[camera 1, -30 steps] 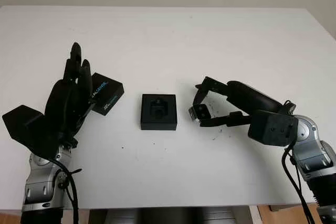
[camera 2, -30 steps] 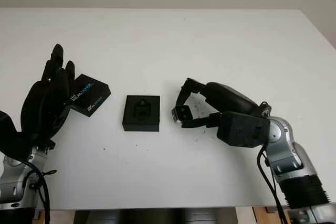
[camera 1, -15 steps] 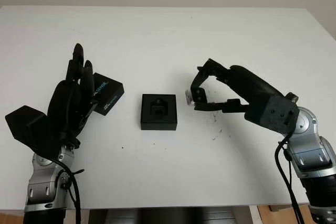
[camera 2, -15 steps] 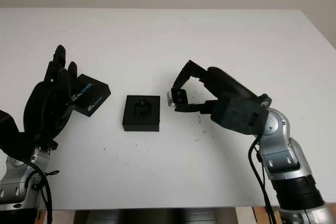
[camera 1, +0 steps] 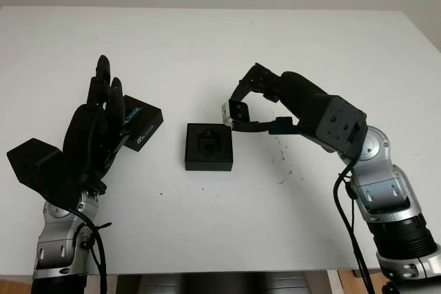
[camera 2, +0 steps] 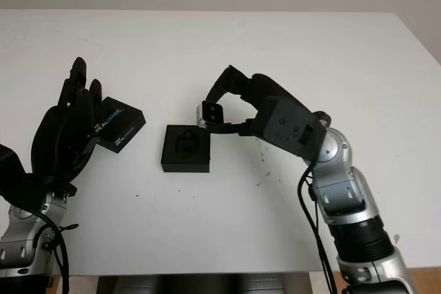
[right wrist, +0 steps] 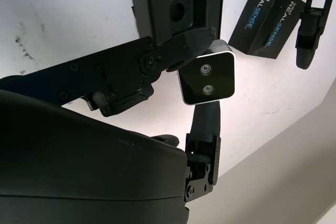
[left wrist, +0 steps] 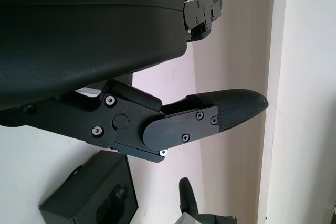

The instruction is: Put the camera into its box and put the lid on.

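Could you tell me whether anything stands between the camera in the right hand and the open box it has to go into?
Nothing visible does. The right hand holds the camera in the air just beside the box, whose moulded recess lies open and uncovered. The lid sits apart on the table, by the open left hand.

The box [camera 1: 209, 146] sits open-topped at the centre of the frame, its foam recess uncovered, with bare white table [camera 1: 227, 46] above, below and to its right. Just off its upper right corner the right hand [camera 1: 238, 105] holds the camera [camera 1: 234, 111] above the table (nothing lies between them). To the left, the lid [camera 1: 140, 123] and the raised, open left hand [camera 1: 96, 125] crowd that side.
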{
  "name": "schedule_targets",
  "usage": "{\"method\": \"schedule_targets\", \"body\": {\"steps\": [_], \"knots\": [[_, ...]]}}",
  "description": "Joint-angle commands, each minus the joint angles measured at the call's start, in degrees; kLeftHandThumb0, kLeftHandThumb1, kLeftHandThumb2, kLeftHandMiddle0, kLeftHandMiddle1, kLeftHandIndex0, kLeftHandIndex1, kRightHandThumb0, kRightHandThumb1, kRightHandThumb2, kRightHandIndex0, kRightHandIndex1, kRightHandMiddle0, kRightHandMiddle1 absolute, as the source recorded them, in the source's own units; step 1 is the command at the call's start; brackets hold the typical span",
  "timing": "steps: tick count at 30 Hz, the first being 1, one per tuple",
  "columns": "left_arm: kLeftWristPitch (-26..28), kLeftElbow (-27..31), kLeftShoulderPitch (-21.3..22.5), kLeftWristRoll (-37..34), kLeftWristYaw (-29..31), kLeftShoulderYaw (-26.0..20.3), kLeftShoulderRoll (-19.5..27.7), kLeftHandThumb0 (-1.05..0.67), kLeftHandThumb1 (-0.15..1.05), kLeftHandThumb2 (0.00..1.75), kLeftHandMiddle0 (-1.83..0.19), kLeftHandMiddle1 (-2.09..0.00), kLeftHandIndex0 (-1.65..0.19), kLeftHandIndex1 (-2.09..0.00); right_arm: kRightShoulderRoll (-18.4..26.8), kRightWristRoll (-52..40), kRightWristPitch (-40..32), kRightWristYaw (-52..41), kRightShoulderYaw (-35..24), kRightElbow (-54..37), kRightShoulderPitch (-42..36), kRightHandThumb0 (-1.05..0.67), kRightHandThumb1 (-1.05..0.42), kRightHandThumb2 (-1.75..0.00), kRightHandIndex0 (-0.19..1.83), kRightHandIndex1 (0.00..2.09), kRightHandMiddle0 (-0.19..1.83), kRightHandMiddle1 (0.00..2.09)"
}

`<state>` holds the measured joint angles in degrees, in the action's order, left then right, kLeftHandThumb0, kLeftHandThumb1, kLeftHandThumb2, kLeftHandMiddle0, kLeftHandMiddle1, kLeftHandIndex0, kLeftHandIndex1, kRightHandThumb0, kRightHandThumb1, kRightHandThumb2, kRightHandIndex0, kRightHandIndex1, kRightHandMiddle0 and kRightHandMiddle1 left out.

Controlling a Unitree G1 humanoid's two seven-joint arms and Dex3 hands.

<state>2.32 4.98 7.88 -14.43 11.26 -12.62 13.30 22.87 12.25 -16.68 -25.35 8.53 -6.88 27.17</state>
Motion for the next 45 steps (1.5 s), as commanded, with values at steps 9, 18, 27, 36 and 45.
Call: {"method": "schedule_targets", "body": {"steps": [9, 18, 27, 36, 45], "knots": [[-0.68, 1.34, -0.89, 0.46, -0.58, 0.21, -1.12, -0.71, 1.05, 0.65, 0.19, 0.0, 0.19, 0.0, -2.74, 1.23, -4.95, 2.09, 1.75, -2.79, 0.23, -0.45, -1.05, -0.06, 0.29, 0.11, 0.26, 2.04], [-0.53, 2.69, -1.65, 0.69, -1.09, 0.25, -1.79, -0.72, 1.05, 0.64, 0.19, 0.0, 0.19, 0.0, -5.64, 2.07, -7.43, 5.9, 2.45, -6.66, -3.31, -0.44, -1.05, -0.08, 0.22, 0.07, 0.24, 2.08], [0.61, 4.51, -2.57, 1.11, -1.95, 0.98, -2.49, -0.72, 1.05, 0.65, 0.19, 0.0, 0.19, 0.0, -6.68, 2.8, -8.61, 6.74, 3.59, -8.41, -4.74, -0.43, -1.05, -0.1, 0.22, 0.07, 0.2, 2.09], [1.57, 5.53, -3.07, 1.21, -2.85, 1.54, -3.39, -0.72, 1.05, 0.64, 0.19, 0.0, 0.19, 0.0, -6.27, 2.97, -9.85, 6.05, 4.66, -9.09, -6.11, -0.4, -1.05, -0.1, 0.21, 0.06, 0.19, 2.09], [1.33, 5.6, -3.27, 1.65, -2.98, 1.6, -3.4, -0.74, 1.05, 0.62, 0.19, 0.0, 0.19, 0.0, -6.3, 4.28, -7.75, 6.53, 5.62, -6.46, -5.76, -0.39, -1.05, -0.12, 0.21, 0.05, 0.2, 2.09]]}}
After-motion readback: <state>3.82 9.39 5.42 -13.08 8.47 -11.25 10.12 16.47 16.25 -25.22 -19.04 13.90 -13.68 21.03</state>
